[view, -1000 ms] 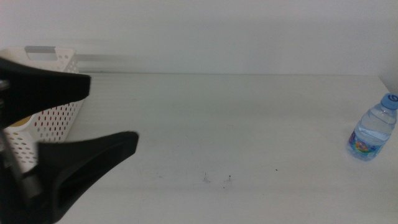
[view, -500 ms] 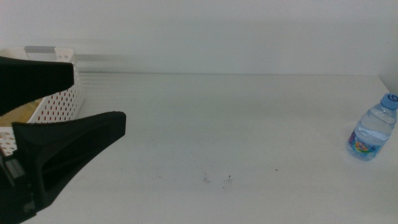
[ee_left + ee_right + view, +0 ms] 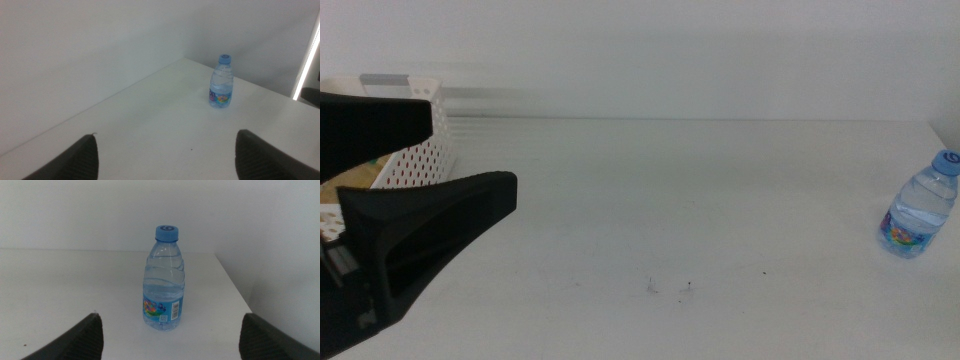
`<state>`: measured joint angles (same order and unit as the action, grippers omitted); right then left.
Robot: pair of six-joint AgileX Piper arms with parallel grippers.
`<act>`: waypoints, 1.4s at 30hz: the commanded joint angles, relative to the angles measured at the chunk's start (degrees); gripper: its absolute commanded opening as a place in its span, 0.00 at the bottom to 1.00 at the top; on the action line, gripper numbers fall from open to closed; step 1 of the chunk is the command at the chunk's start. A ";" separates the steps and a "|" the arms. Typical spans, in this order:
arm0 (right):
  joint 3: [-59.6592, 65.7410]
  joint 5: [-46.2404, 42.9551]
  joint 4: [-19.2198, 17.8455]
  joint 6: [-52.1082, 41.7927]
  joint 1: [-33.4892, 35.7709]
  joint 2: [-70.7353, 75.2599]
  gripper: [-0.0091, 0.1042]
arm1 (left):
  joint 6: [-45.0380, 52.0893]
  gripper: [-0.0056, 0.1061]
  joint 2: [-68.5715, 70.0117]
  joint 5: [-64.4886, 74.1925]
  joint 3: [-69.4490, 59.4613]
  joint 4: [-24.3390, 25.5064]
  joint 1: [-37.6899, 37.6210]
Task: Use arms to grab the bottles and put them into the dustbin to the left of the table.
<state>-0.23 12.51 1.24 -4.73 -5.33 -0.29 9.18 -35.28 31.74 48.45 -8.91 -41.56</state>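
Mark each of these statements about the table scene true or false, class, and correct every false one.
1. The water bottle stands upright with its blue cap on. True.
2. The left claw is shut on the bottle. False: its jaws are open and empty, close to the dustbin.
3. The bottle lies inside the dustbin. False: it stands on the table, near the right edge.
4. The right claw is open, with the bottle in front of it and not yet gripped. True.
5. The dustbin has perforated sides. True.
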 commanded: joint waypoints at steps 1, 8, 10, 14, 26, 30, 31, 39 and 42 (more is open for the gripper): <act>0.23 -0.52 -0.42 -0.22 -0.38 0.29 0.88 | -0.53 0.89 0.23 -0.79 -0.37 0.49 -0.21; 0.23 -5.11 -1.74 -0.72 -0.38 0.29 0.88 | -0.42 0.89 0.23 -0.79 -0.37 1.20 -0.21; 0.23 -6.91 -2.80 -0.99 -0.38 0.29 0.88 | -0.42 0.89 0.23 -0.79 -0.37 2.05 -0.21; 0.23 -6.42 -2.80 -1.25 -0.38 -0.25 0.88 | -0.42 0.89 0.23 -0.79 -0.37 2.73 -0.21; 0.23 -18.38 -2.41 0.40 -0.38 -14.84 0.88 | -0.42 0.89 0.23 -0.79 -0.37 2.82 -0.21; 0.23 -21.97 -2.41 2.16 -0.38 -22.06 0.88 | -0.42 0.89 0.23 -0.79 -0.37 2.82 -0.21; 0.23 -23.46 -2.54 2.32 -0.38 -24.14 0.88 | -0.42 0.89 0.23 -0.79 -0.37 2.82 -0.21; 0.23 -38.87 -7.70 5.16 -0.38 -38.51 0.88 | -0.42 0.89 0.23 -0.79 -0.37 2.82 -0.21; 0.23 -42.89 -7.99 6.80 -0.38 -42.98 0.88 | -0.42 0.89 0.23 -0.79 -0.37 2.82 -0.21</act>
<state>-0.23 -27.25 -5.83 0.99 -5.33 -41.33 9.02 -35.28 31.74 48.45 -6.28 -41.56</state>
